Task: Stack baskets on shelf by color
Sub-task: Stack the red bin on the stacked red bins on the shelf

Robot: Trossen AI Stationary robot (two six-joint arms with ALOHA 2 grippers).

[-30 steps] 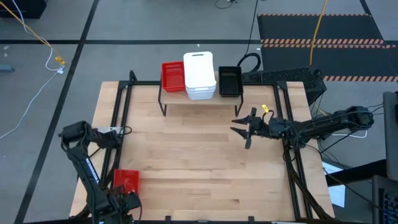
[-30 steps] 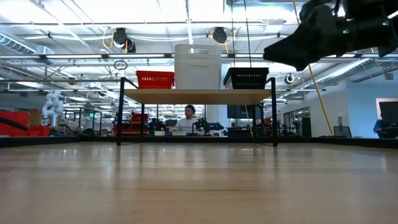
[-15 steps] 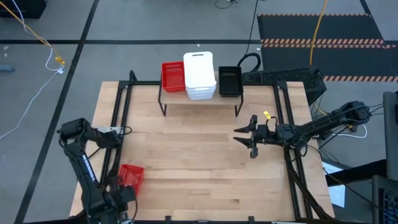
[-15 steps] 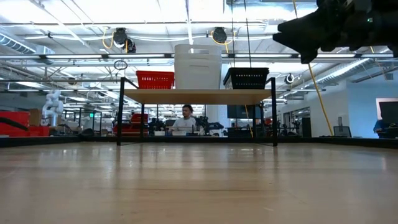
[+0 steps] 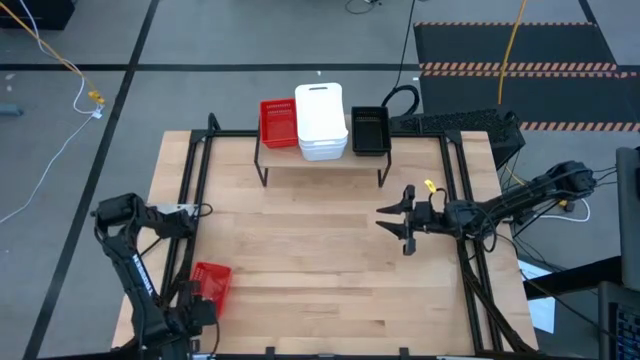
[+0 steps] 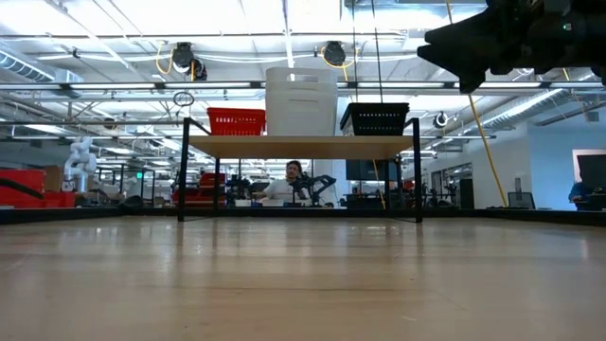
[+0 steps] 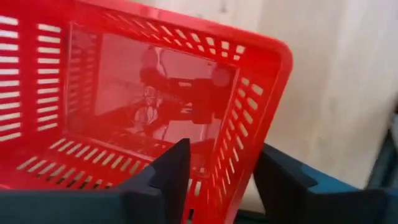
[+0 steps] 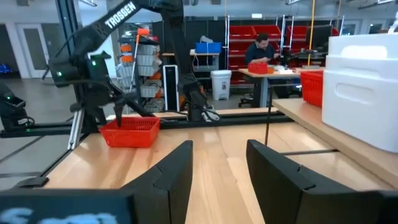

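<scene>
A red mesh basket (image 5: 211, 281) is near the table's near left corner, and my left gripper (image 5: 200, 303) is closing on it. It fills the left wrist view (image 7: 124, 93). On the shelf (image 5: 320, 165) at the far side stand a red basket (image 5: 278, 123), a stack of white baskets (image 5: 321, 122) and a black basket (image 5: 370, 130). They rest on their bottoms on the plank, as the low view shows (image 6: 301, 100). My right gripper (image 5: 400, 222) is open and empty above the table's right half, high in the low view (image 6: 473, 47). My left gripper is closing on one side wall of the red basket near a corner. One finger (image 7: 171, 171) is inside the basket and one (image 7: 280, 183) is outside. The fingers come from the table's near side. Whether the basket's bottom is on the table, I cannot tell.
Black metal rails (image 5: 190, 200) run along the table's left and right sides. Bare wood (image 5: 310, 260) lies between the shelf and the near edge. Beyond the table are a person at a desk (image 6: 294, 180), red shelving and cables.
My left gripper has nudged the red basket a little toward the far and right edges, and the basket has turned about, now skewed to the table's edges. My right gripper has drawn back from the shelf toward the near edge, still open.
</scene>
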